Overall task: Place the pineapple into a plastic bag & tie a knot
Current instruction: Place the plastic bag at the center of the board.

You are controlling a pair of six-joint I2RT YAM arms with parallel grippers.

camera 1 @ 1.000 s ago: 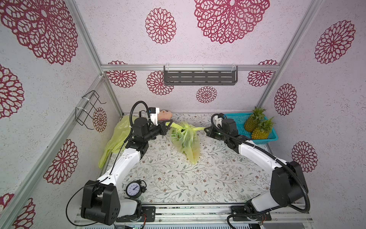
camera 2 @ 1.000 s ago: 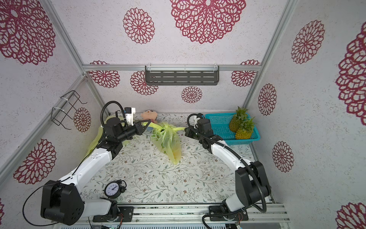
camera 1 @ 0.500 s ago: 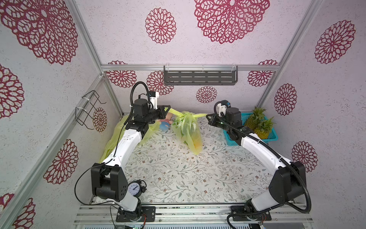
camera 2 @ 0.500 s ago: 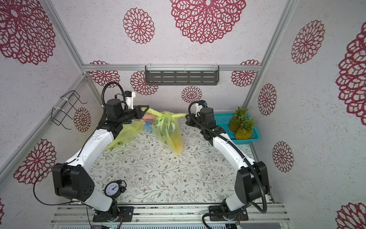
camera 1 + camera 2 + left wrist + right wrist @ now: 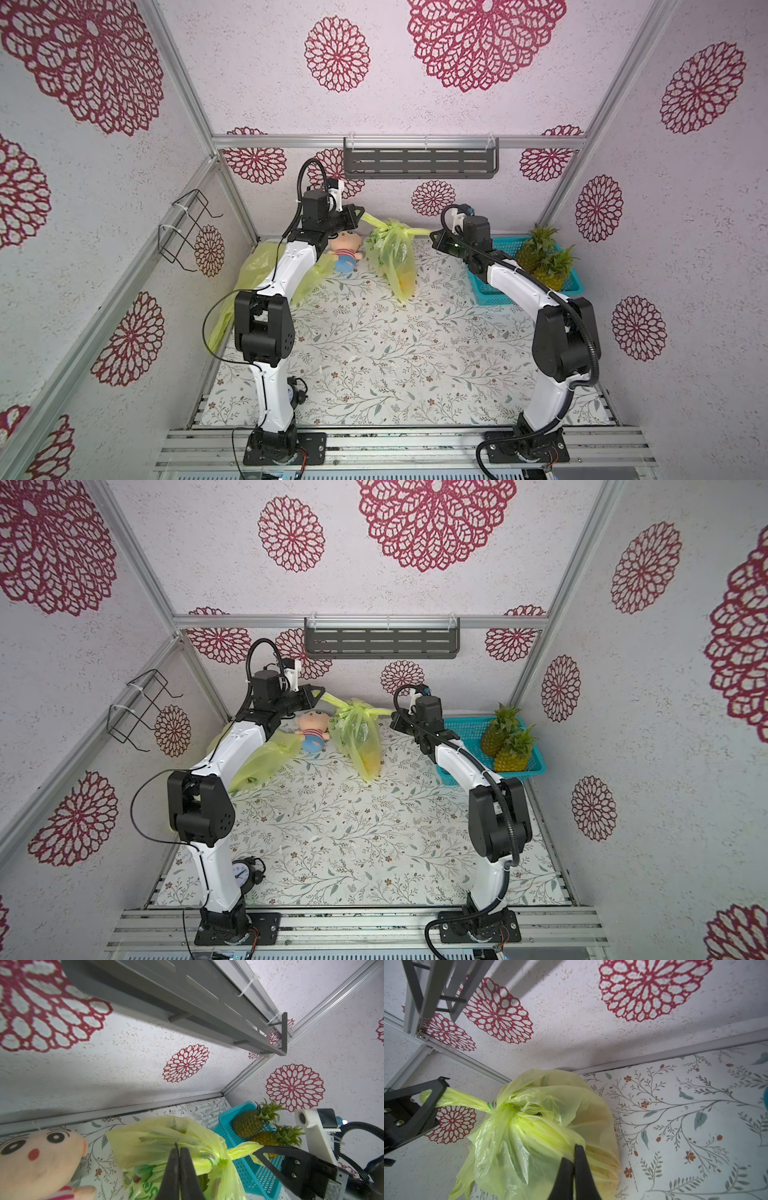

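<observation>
Since a second ago both arms have been moved toward the rear wall. The bag (image 5: pixel 394 259) has been carried along with them and still hangs between the hands. The left hand (image 5: pixel 360 216) is clenched on one twisted ear of the bag, and the right hand (image 5: pixel 433 236) is clenched on the opposite ear. Both ears are pulled taut, away from each other. The knot (image 5: pixel 390 226) sits between the hands, where the ears meet, and looks cinched small.

The pineapple (image 5: pixel 404 282) is inside the bag, below the knot and lower than both hands. Its yellow body shows through the film near the bag's bottom. Whether the bag's tip touches the counter cannot be told.

The placing step is judged done, and the knot is judged formed and under its tightening pull. Whether a second tie-over is wanted cannot be told. What is left appears to be easing the pull, releasing both ears and setting the bag down.

Two spare pineapples (image 5: pixel 540 257) lie in the basket (image 5: pixel 508 244) beyond the right hand. A doll (image 5: pixel 345 254) lies below the left hand, and spare bags (image 5: pixel 259 266) lie under the left arm.
</observation>
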